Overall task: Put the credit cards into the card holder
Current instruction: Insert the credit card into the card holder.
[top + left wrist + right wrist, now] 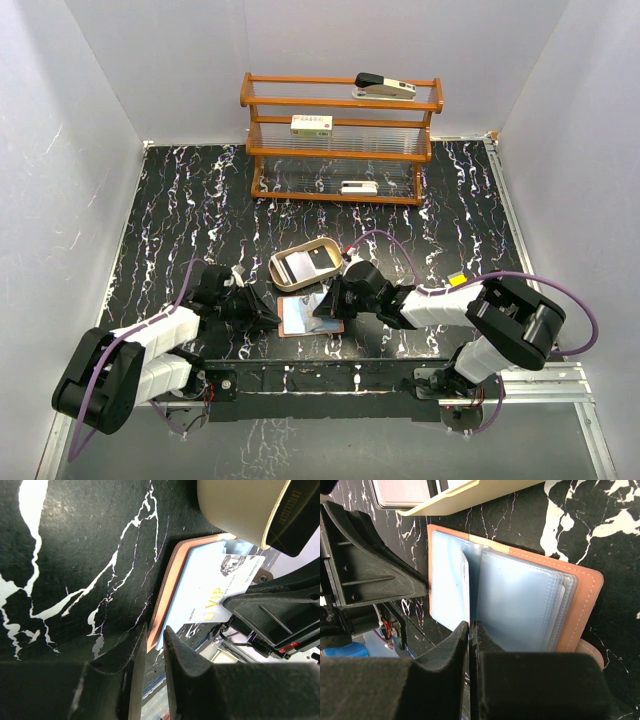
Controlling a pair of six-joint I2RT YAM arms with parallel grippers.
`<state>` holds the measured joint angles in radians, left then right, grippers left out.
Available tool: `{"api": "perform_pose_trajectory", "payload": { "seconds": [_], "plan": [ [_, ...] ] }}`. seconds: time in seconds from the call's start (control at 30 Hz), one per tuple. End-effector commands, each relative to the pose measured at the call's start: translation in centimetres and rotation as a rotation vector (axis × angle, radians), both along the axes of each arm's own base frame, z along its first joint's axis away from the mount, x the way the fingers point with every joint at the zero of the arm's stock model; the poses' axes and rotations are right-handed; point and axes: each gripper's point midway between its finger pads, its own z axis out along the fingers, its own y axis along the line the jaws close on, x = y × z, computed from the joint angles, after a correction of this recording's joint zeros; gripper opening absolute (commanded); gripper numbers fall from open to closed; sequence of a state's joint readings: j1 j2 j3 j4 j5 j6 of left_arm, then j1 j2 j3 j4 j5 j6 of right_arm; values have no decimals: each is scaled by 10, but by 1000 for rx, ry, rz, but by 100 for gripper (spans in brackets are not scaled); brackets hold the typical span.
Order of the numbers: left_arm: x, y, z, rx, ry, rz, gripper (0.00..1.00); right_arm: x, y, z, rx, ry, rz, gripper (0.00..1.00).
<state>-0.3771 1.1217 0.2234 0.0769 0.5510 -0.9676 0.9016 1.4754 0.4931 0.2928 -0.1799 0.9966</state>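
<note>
Pinching one card [465, 587] edge-on between pockets of one open holder [520, 605]: right gripper [469, 626]. Two cards [298, 266] in one tray [495, 490]. Left gripper [155, 632] at holder's edge, nearly closed; can't tell if gripping.

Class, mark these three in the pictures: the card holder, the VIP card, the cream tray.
card holder [584, 605]: right wrist view, bare brown leather edge.
VIP card [200, 587]: left wrist view, white face beside gold letters.
cream tray [235, 505]: left wrist view, outer wall.

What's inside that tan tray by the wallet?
A pale card and a dark card lie side by side in the tray. They cover its floor, so anything beneath them is hidden.
</note>
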Motion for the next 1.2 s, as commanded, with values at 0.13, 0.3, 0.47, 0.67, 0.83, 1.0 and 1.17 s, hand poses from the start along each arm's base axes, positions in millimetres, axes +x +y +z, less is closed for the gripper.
{"api": "perform_pose_trajectory", "payload": {
  "seconds": [0.13,0.3,0.47,0.67,0.83,1.0,1.17],
  "plan": [
    [-21,1,-10,1,75,-5,19,5,5,3,32,-26,-17,3],
    [-21,1,-10,4,74,-5,18,6,5,4,37,-28,-26,3],
    [-21,0,-10,4,75,-6,18,3,2,2,28,-24,-33,8],
    [-21,-1,-9,3,70,-5,19,2,-1,-1,11,-21,-44,9],
    [-21,-1,-10,4,70,-3,18,2,4,1,19,-24,-36,9],
    [-23,-1,-12,7,73,0,18,0,8,1,26,-19,-31,8],
    [-22,-2,-12,7,71,-2,18,3,8,2,-19,-38,-29,16]
  ]
}}
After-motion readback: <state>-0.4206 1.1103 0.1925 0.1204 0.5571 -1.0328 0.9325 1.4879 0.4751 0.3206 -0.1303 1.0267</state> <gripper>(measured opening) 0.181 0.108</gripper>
